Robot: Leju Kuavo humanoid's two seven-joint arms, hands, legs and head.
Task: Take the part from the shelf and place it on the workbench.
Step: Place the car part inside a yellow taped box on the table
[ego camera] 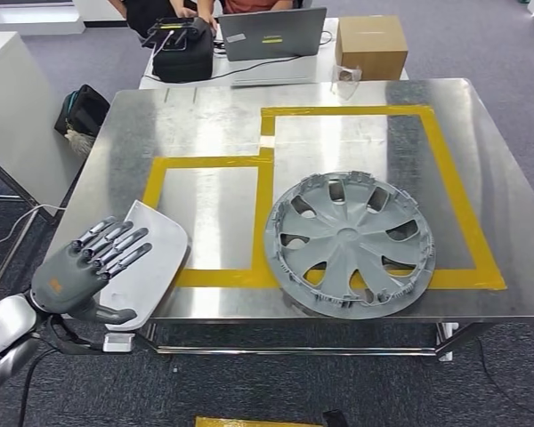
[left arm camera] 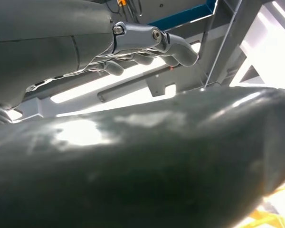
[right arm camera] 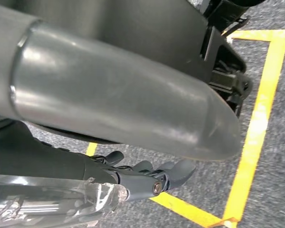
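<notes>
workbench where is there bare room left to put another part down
Free: the workbench's far end, inside the yellow tape beyond the hubcap, and the taped box between the grey panel and the hubcap. Crowded: the near edge, where the left hand holds the panel.

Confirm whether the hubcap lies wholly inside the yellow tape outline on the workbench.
No: in the head view the hubcap overlaps the near tape line, and its front rim reaches past it toward the workbench edge.
</notes>
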